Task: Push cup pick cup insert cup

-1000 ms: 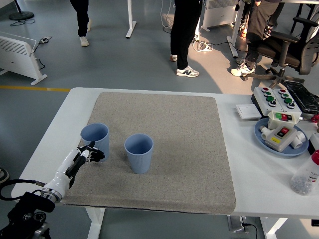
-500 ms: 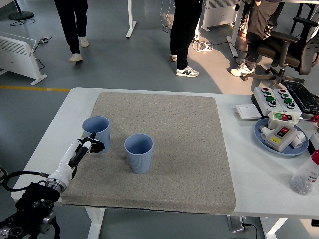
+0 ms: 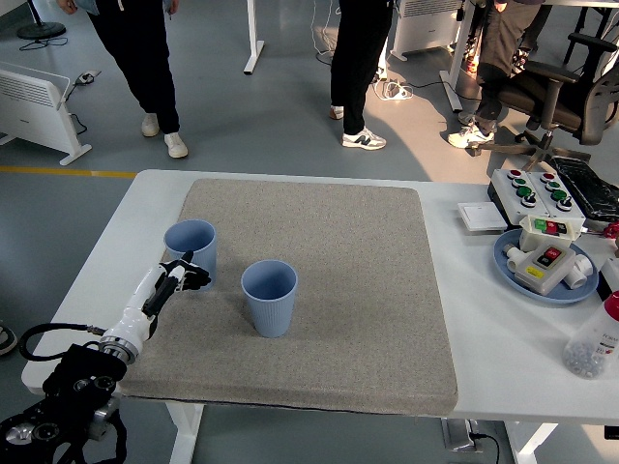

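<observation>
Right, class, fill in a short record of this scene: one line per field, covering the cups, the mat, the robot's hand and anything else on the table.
Left cup: blue, upright, on the mat near its left edge
Right cup: blue, upright, apart from the left cup
Mat: grey, covers most of the table
Left hand: against the near side of the left cup; grasp unclear
Right hand: out of view
Table's right side: blue plate holding a button box, a second button box behind it
</observation>
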